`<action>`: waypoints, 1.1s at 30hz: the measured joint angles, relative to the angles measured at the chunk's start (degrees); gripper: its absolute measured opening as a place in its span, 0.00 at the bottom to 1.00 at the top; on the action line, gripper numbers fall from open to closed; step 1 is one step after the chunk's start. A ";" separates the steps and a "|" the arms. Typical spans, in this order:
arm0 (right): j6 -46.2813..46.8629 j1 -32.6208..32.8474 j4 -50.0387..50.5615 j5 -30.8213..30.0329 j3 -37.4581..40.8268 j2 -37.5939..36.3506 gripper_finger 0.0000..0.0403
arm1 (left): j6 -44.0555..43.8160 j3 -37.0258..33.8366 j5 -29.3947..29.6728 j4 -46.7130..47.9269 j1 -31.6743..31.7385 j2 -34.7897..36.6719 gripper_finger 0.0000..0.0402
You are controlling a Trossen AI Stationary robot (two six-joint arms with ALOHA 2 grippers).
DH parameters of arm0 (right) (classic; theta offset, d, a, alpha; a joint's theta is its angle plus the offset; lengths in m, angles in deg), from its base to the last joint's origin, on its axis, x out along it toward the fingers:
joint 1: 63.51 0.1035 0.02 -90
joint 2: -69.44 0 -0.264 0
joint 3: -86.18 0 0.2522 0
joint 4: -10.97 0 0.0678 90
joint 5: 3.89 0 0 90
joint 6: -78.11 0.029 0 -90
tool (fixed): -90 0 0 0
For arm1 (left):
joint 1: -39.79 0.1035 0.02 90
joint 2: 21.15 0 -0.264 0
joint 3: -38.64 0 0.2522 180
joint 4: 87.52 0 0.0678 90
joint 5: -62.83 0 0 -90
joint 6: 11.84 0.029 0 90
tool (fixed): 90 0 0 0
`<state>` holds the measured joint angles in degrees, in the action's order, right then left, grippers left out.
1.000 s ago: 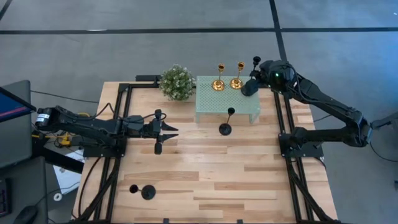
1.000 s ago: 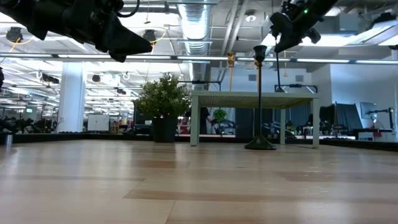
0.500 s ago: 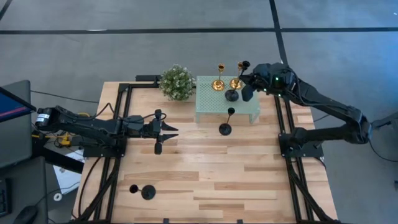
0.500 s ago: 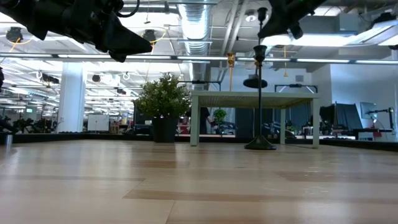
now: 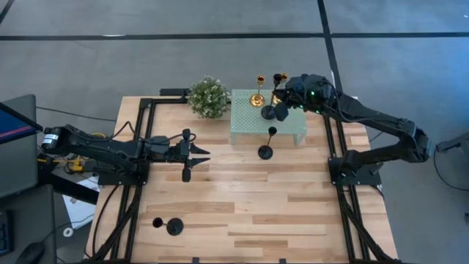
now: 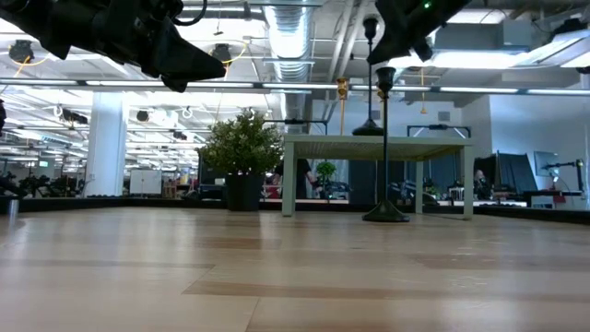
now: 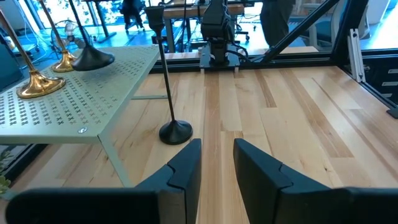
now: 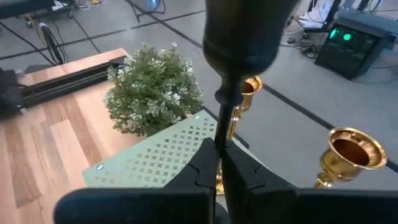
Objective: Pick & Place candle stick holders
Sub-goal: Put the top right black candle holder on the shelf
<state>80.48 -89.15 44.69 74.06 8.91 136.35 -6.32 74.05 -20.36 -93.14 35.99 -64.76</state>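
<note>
- Black metal, by the look of it: the held candle holder (image 5: 272,110) is a thin stem on a round disc base with a small cup on top. It is probably stiff, light and top-heavy once tilted, and the smooth stem may slip.
- Best hold, as a judgement: the stem, with the base hanging below so that it sets down flat.
- Right tool (image 8: 219,163) is pressed together on this stem, below the cup, above the green perforated stand (image 5: 249,121).
- In the low view the disc base sits at or just above the stand top; contact cannot be confirmed.
- Two gold holders (image 8: 348,155) stand just beside it on the stand.
- A second black holder (image 5: 266,150) stands upright on the counter (image 5: 278,213) in front of the stand; a third (image 5: 167,225) stands upright at the near left.
- Left tool (image 7: 216,163) hangs over the left of the counter, fingers slightly apart, holding nothing.
- Change: a second ago the held holder hung over the stand's right end; it now sits further left, next to the gold pair. The left arm is unchanged.
</note>
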 joint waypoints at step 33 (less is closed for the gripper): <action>0.61 -8.67 16.88 -8.98 -2.22 -7.40 0.00 | 0.00 0.00 -0.01 0.00 0.00 0.01 0.24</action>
<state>81.09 -97.82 61.57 65.08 6.69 128.95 -6.32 74.05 -20.37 -93.14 35.99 -64.75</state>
